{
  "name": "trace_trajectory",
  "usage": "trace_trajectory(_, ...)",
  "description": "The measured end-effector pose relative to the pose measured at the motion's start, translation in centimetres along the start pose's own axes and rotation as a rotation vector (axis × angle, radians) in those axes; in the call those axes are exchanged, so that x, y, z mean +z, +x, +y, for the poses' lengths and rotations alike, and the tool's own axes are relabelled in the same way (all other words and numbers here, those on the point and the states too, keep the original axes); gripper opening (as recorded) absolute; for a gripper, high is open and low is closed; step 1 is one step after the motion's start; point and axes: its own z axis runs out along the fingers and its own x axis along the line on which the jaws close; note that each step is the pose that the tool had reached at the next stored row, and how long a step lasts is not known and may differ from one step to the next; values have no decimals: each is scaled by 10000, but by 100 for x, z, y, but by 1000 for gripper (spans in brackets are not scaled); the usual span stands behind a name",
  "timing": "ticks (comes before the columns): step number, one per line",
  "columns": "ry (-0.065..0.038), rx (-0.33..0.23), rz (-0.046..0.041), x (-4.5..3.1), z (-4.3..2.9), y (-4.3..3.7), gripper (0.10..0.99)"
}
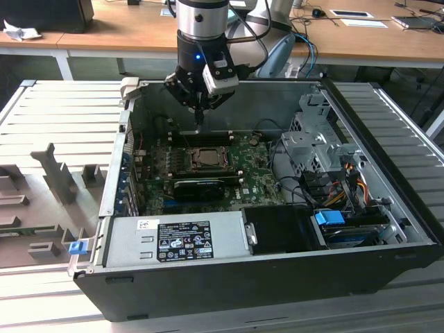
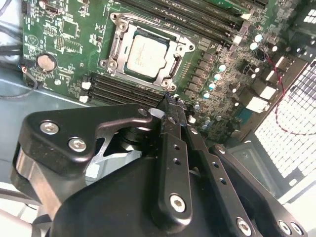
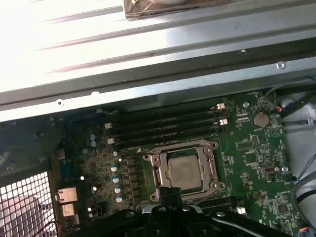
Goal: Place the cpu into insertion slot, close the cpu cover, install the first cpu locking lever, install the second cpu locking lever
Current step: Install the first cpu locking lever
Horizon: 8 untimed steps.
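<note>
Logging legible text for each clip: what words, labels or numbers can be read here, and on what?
Power supply label: dense print, too small to read.
Motherboard: white markings, too small to read.
cpu top: no legible text.
So no text can be quoted.

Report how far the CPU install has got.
Done: the cpu sits in the insertion slot, and the cpu cover lies flat around it. In hand: nothing; the gripper is shut and empty, its tip near the socket's edge. Left: whether the locking levers are latched cannot be told, so both stay unconfirmed.
</note>
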Motion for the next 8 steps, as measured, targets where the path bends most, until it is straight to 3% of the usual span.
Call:
trace_trajectory(2, 4, -276, 14, 0, 0, 0, 106)
trace_trajectory(8, -26, -345, 16, 2, -12, 72, 106)
